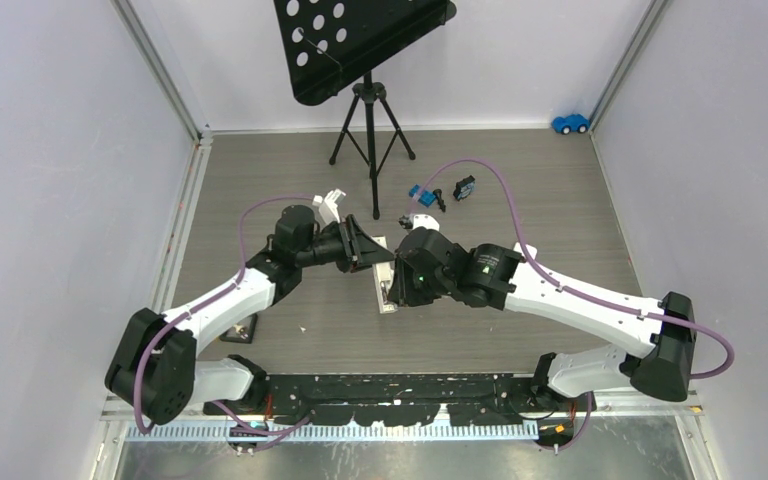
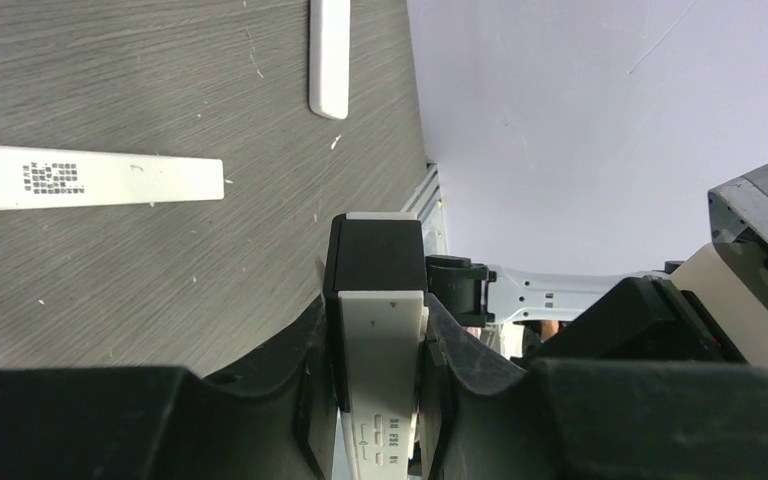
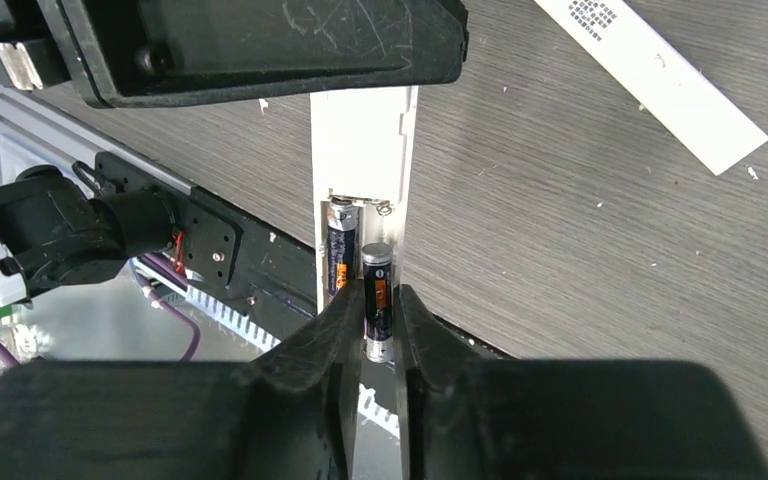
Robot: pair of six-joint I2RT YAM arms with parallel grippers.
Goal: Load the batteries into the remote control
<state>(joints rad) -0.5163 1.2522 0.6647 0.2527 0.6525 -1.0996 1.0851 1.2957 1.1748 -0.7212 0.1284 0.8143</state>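
Remote control (image 3: 360,140) lies just left of the table's middle. Our left gripper (image 2: 377,320) is clamped on its black-capped end, with a finger pressed against each long side. The battery bay faces up, uncovered. In the bay's left slot we see one seated battery (image 3: 338,255), lying lengthwise with its tip at the metal contact. Beside it, at the right slot, the second battery (image 3: 377,285) sits a little out of line with the first. It is between the fingers of our right gripper (image 3: 377,305), which reaches in from the right. Those fingers hug the cell closely on both sides; we cannot tell whether they press it or stand just clear. At the far right corner of the table (image 1: 260,180), a blue toy car (image 1: 570,123) sits by the wall.
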